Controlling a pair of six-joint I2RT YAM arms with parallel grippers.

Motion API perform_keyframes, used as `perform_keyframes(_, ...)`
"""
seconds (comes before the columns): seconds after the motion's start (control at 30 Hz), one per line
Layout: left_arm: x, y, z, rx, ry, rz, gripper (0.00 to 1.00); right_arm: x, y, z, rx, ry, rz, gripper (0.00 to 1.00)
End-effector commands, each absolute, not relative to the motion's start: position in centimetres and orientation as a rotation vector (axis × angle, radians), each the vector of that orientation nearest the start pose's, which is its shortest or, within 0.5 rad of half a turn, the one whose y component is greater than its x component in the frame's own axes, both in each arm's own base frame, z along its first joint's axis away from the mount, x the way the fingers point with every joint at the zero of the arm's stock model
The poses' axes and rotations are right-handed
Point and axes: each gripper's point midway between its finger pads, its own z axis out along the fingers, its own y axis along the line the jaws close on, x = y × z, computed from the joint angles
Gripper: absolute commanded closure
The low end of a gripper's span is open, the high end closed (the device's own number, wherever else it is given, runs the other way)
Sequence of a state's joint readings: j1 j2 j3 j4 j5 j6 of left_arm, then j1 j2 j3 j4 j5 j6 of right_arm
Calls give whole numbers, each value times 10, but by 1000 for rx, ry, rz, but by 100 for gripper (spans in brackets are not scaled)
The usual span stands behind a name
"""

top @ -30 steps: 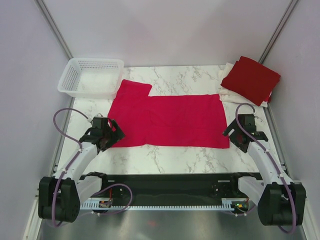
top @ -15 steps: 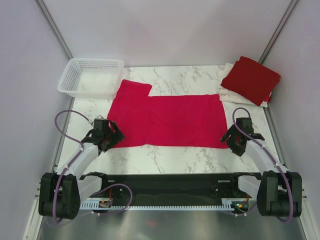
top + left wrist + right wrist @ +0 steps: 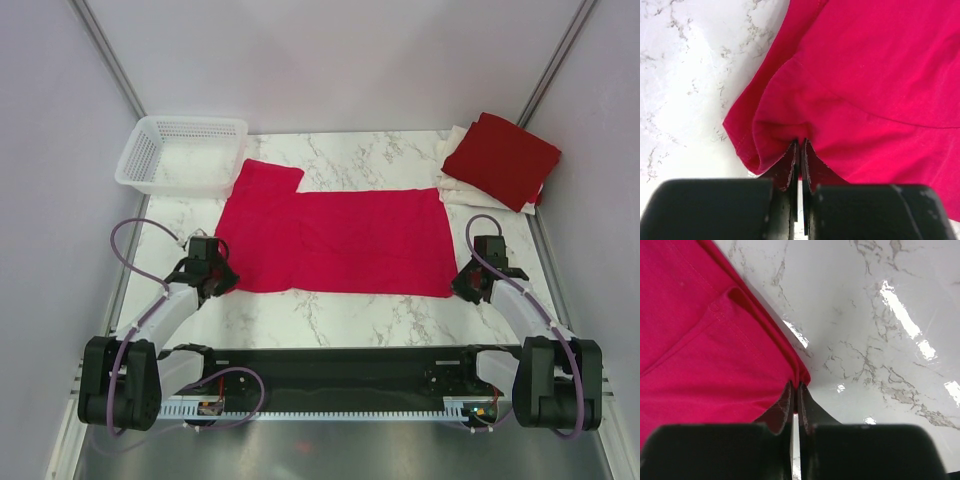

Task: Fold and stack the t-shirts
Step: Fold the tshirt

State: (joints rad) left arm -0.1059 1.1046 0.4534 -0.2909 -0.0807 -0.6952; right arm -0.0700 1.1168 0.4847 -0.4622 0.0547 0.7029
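Observation:
A bright crimson t-shirt (image 3: 340, 240) lies spread flat across the middle of the marble table, one sleeve pointing toward the basket. My left gripper (image 3: 212, 277) is shut on its near left corner, the cloth (image 3: 850, 85) puckered between the fingertips. My right gripper (image 3: 467, 288) is shut on the near right corner, the hem (image 3: 715, 355) pinched at the tips. At the back right a folded darker red t-shirt (image 3: 502, 158) rests on folded white t-shirts (image 3: 455, 188).
A white mesh basket (image 3: 182, 152) stands at the back left corner. Grey walls close in both sides. Bare marble (image 3: 340, 315) runs between the shirt's near edge and the arm bases.
Both grippers dropped to the shirt's near corners and shut on the cloth; they stood open a second ago. The shirt lies as before.

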Motion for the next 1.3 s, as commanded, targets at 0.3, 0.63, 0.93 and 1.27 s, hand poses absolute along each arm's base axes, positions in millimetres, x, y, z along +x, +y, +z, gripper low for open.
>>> perform_keyframes(0.3,245,-51,58,-749,2331,-364,98,231,-16,55,1109,2357,151,100)
perform_keyframes(0.63,225,-74,65,-788,2355,-547,98,212,-29,67,1231,2310,156,100)
perform_keyframes(0.93,215,-92,73,-698,2375,-592,76,192,-45,63,1385,2242,158,88)
perform_keyframes(1.27,237,-82,148,-559,2177,-543,0,203,-34,71,1307,2234,277,2)
